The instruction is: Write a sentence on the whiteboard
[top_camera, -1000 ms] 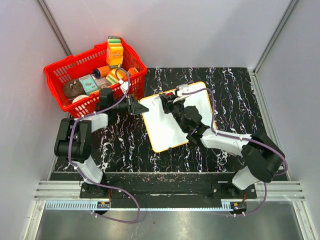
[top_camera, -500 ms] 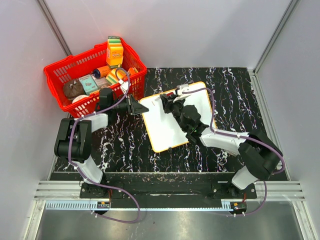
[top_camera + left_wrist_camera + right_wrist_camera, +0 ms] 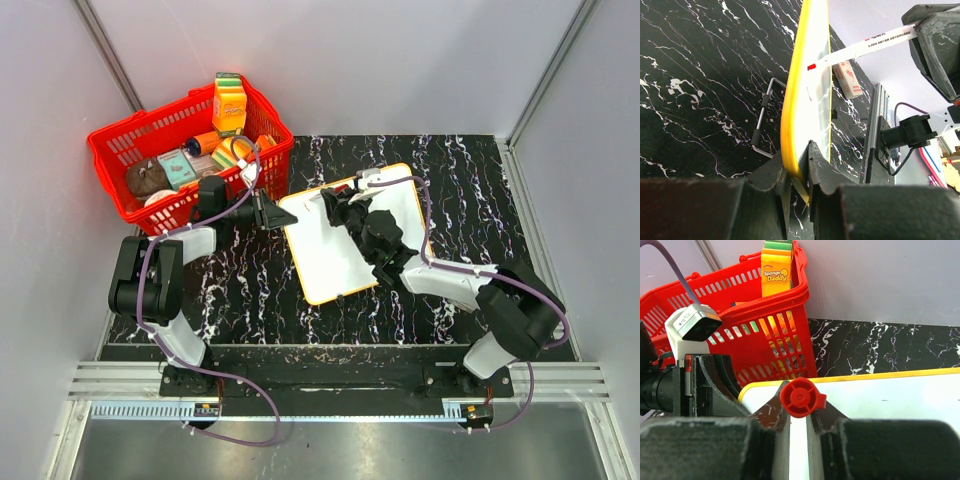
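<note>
The whiteboard (image 3: pixel 335 262) lies slantwise on the black marbled table, white with an orange-yellow rim. My left gripper (image 3: pixel 283 214) is shut on its left edge, one finger on each face (image 3: pixel 797 150). Over the board's upper left part, my right gripper (image 3: pixel 335 200) is shut on a white marker with a red cap (image 3: pixel 798 397). The left wrist view shows the marker (image 3: pixel 865 45) slanting down, its red tip at the board's surface (image 3: pixel 817 100). A short red stroke of writing shows on the whiteboard (image 3: pixel 900 395).
A red basket (image 3: pixel 135 140) full of groceries stands at the back left, just beyond the board (image 3: pixel 740 300). A Sponge Daddy box (image 3: pixel 229 105) sticks up from it. A wire handle (image 3: pixel 762 120) and a small white box (image 3: pixel 849 80) show by the board.
My right arm has shifted slightly to the left over the board with the marker. The left arm and the board have not moved.
</note>
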`<move>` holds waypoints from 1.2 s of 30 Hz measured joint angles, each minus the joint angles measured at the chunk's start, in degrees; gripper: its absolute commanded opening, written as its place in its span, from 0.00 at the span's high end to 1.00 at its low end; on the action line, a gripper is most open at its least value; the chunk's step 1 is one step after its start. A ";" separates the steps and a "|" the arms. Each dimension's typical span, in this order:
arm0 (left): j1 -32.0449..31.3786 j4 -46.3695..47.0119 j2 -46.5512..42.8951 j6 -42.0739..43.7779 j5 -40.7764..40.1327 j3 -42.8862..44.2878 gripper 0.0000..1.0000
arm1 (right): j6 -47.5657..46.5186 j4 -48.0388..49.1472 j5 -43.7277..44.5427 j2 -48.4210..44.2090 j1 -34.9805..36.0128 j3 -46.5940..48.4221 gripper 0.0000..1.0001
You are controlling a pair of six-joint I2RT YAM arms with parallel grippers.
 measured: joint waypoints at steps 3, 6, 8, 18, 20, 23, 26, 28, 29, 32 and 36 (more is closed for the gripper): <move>0.00 -0.02 0.02 0.09 -0.02 0.00 1.00 | 0.74 0.37 -0.11 -0.22 -0.11 -0.72 1.00; 0.00 -0.07 0.00 0.15 -0.04 0.00 1.00 | 1.38 0.52 -0.20 -0.57 -0.13 -1.49 1.00; 0.00 -0.11 0.02 0.24 -0.04 0.00 1.00 | 1.79 0.52 -0.24 -0.87 -0.13 -1.97 1.00; 0.00 -0.22 0.04 0.57 -0.15 0.00 1.00 | 3.02 0.48 -1.27 -1.77 -0.17 -3.67 1.00; 0.00 -0.24 0.04 0.61 -0.15 0.00 1.00 | 3.28 0.50 -1.53 -2.05 -0.17 -4.13 1.00; 0.00 -0.24 0.04 0.61 -0.15 0.00 1.00 | 3.69 0.48 -1.73 -2.38 -0.17 -4.76 1.00; 0.00 -0.24 0.04 0.63 -0.15 0.00 1.00 | 4.11 0.48 -1.73 -2.69 -0.17 -5.27 1.00; 0.00 -0.24 0.04 0.63 -0.15 0.00 1.00 | 4.22 0.46 -1.73 -2.84 -0.17 -5.51 1.00; 0.00 -0.24 0.04 0.63 -0.15 0.00 1.00 | 4.35 0.46 -1.73 -2.93 -0.17 -5.66 1.00; 0.00 -0.24 0.07 0.66 -0.15 0.00 1.00 | 4.57 0.37 -1.79 -3.26 -0.17 -6.14 1.00; 0.00 -0.26 0.07 0.66 -0.15 0.00 1.00 | 4.76 -0.20 -2.47 -3.91 -0.17 -6.80 1.00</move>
